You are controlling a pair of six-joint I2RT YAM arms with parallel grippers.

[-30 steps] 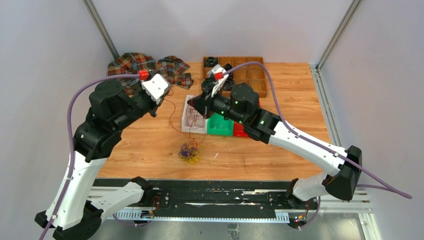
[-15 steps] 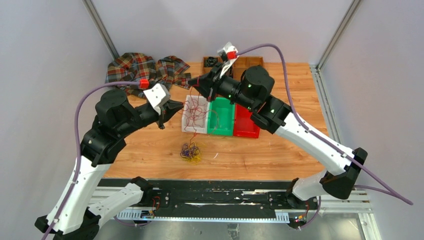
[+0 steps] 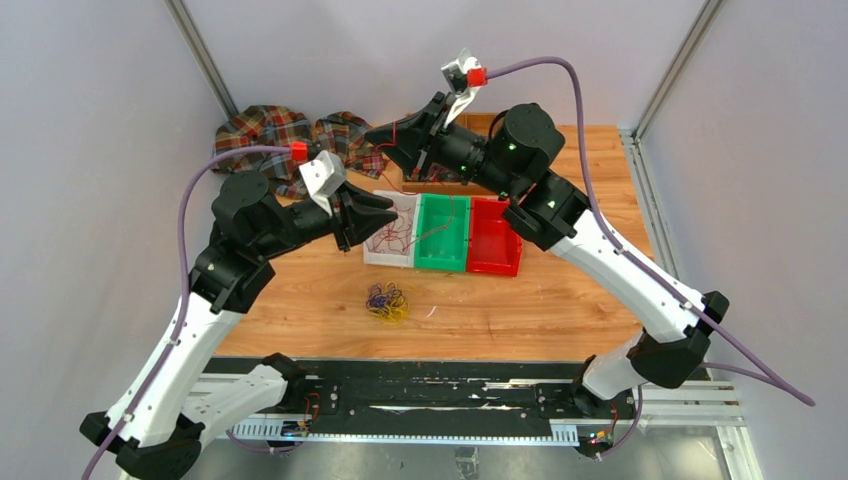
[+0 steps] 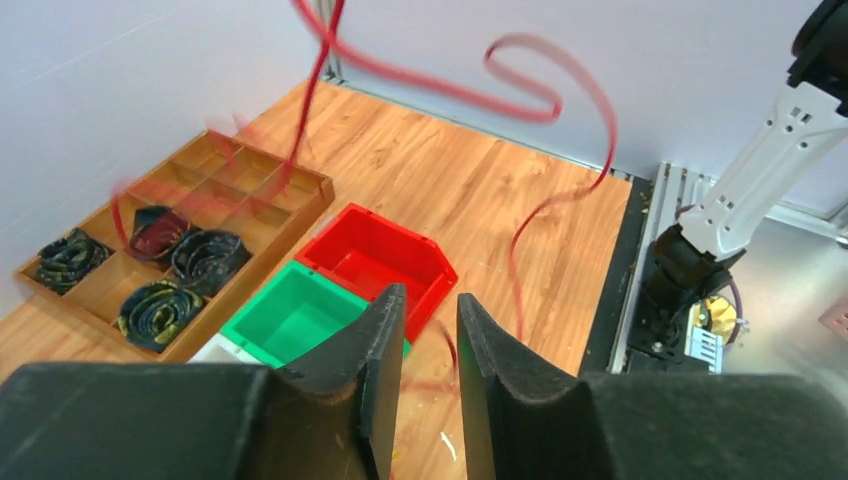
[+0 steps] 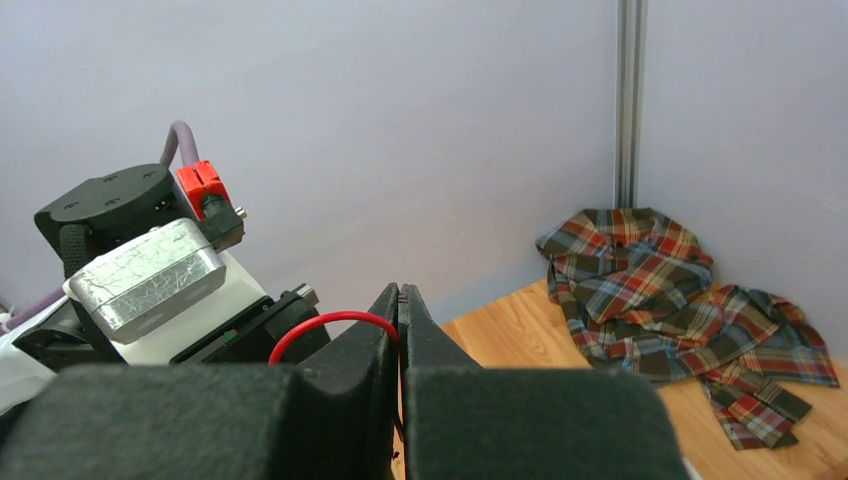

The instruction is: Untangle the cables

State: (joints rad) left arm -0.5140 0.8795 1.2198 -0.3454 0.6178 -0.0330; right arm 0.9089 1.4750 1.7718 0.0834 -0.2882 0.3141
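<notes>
My right gripper (image 3: 373, 133) is raised above the table's back, shut on a thin red cable (image 5: 318, 322) that arcs out of its tips (image 5: 400, 292). That red cable (image 3: 398, 165) hangs down to a heap of red cables in the white bin (image 3: 372, 252). My left gripper (image 3: 392, 212) hovers at the white bin's left side, jaws open. In the left wrist view a blurred red cable (image 4: 545, 95) loops above, and a faint strand passes loose between the left gripper's (image 4: 430, 297) fingers. A tangle of purple and yellow cables (image 3: 386, 301) lies on the wood in front of the bins.
A green bin (image 3: 443, 235) and a red bin (image 3: 494, 240) stand right of the white one. Behind them is a wooden compartment tray (image 4: 205, 165) with coiled black bands. A plaid cloth (image 3: 270, 128) lies at the back left corner.
The left gripper's jaws have parted and it has swung right toward the bins. The right gripper has lifted higher and further back with the red cable.
</notes>
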